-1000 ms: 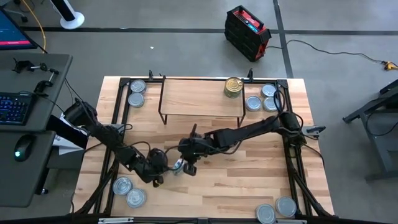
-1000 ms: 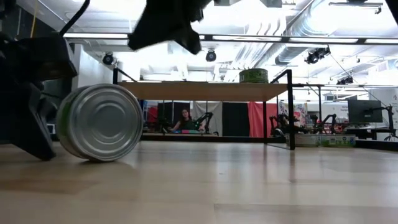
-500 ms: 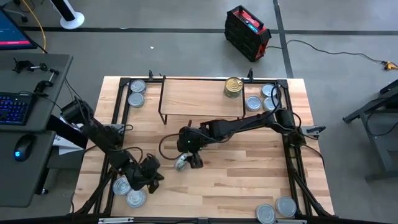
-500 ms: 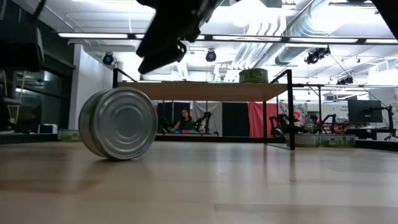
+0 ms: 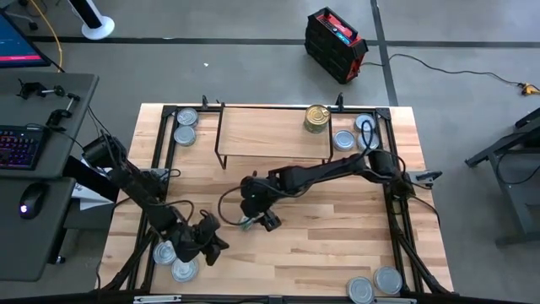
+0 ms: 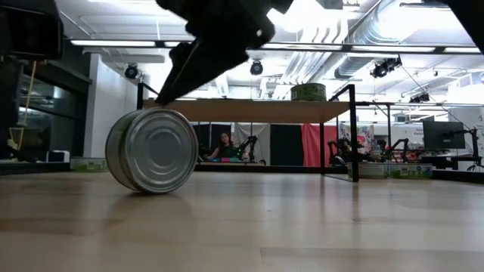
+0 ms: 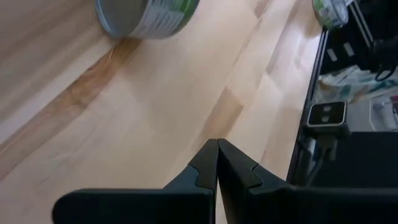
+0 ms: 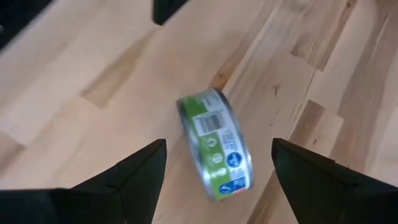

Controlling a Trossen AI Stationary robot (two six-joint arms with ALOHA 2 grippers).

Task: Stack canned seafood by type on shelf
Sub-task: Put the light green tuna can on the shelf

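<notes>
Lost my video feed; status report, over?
Right gripper open above a tin standing on edge. Left gripper shut, near table corner. One gold tin on shelf. Nothing blocking.

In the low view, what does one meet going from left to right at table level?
Silver round tin standing on its edge → black wire leg of the wooden shelf → flat tins far off on the table.

Ten silver-lidded tins (image 5: 186,116) are countable on the table (image 5: 321,262): two far-left, three far-right, two near-left, two near-right, one on edge mid-table. One gold tin (image 5: 316,117) sits on the single shelf (image 5: 261,131).
</notes>
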